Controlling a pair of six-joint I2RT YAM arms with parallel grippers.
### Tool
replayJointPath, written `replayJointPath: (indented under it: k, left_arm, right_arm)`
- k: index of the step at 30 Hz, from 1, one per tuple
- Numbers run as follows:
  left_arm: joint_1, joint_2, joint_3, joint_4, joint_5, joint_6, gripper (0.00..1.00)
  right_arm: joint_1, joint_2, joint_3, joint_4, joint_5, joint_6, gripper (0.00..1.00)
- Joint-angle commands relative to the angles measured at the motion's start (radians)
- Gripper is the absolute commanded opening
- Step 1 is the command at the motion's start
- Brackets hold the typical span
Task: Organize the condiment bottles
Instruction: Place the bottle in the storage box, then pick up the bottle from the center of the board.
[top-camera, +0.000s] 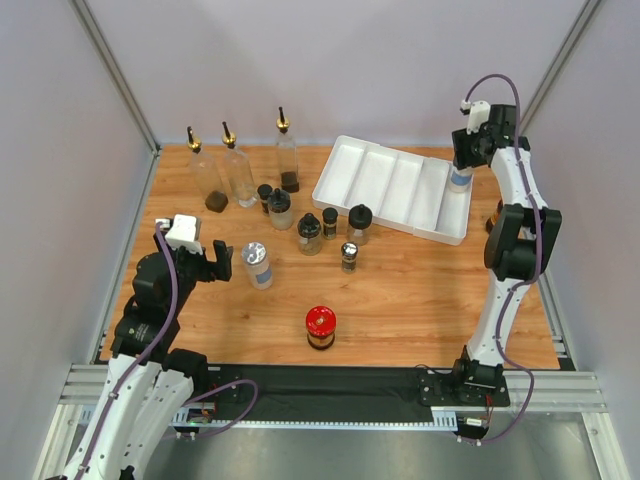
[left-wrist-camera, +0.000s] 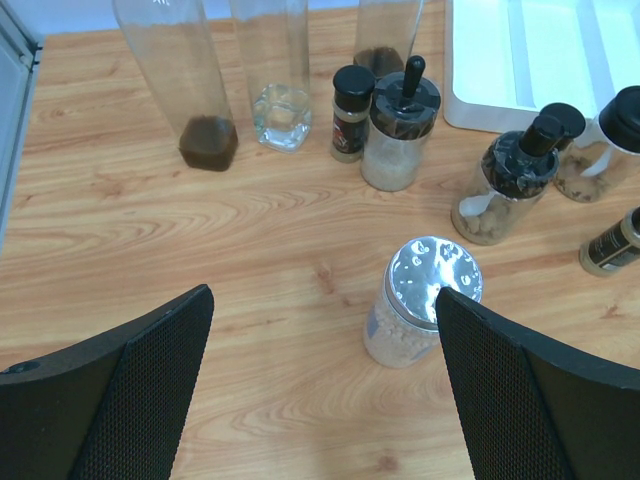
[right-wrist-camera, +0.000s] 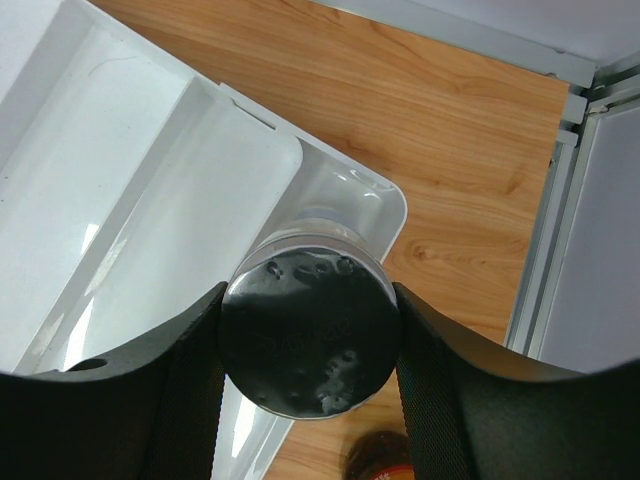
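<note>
My right gripper (top-camera: 461, 166) (right-wrist-camera: 308, 335) is shut on a silver-lidded shaker (top-camera: 459, 181) (right-wrist-camera: 308, 340), upright at the far end of the white tray's (top-camera: 385, 185) rightmost compartment (right-wrist-camera: 250, 190). I cannot tell if its base touches the tray. My left gripper (top-camera: 221, 262) (left-wrist-camera: 325, 390) is open high over the table. A second silver-lidded shaker (top-camera: 257, 264) (left-wrist-camera: 422, 300) stands just ahead, by the right finger (left-wrist-camera: 540, 400). Three tall pourer bottles (top-camera: 237, 170) (left-wrist-camera: 185, 90) line the back left. Small black-capped jars (top-camera: 309, 232) (left-wrist-camera: 400, 125) cluster mid-table. A red-lidded jar (top-camera: 320, 326) stands alone near the front.
A dark jar (right-wrist-camera: 385, 462) sits on the table right of the tray, under my right wrist. Grey walls and metal frame rails (top-camera: 120, 90) close in the table. Bare wood (top-camera: 430, 290) lies front right.
</note>
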Motion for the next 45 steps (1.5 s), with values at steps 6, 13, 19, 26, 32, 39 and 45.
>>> replayJointPath:
  k: [6,13,19,26,32,39,45]
  left_arm:
    - [-0.002,0.005,0.017,-0.008,0.001,0.014,1.0]
    - [-0.002,0.002,0.017,-0.01,0.002,0.014,1.0]
    - [-0.002,-0.007,0.018,-0.01,0.005,0.009,1.0]
    - [-0.003,-0.016,0.02,-0.01,-0.005,0.002,1.0]
    - [-0.002,0.01,0.058,-0.032,0.024,-0.037,1.0]
    - [-0.002,0.065,0.175,-0.207,0.068,-0.113,1.0]
    - [-0.002,0.039,0.184,-0.273,0.13,-0.176,1.0]
  right_arm:
    - [-0.008,0.004,0.065,0.077,0.0,0.029,0.78]
    - [-0.011,-0.078,0.055,0.06,-0.008,0.028,1.0]
    - [-0.002,-0.246,-0.026,-0.001,-0.102,0.026,1.0]
    - [0.061,-0.56,-0.337,-0.133,-0.388,0.006,1.0]
    - [0.229,-0.884,-0.702,-0.156,-0.449,-0.021,1.0]
    - [0.271,-1.113,-0.93,-0.136,-0.629,-0.07,1.0]
    - [0.272,-1.202,-1.071,-0.047,-0.733,-0.098,1.0]
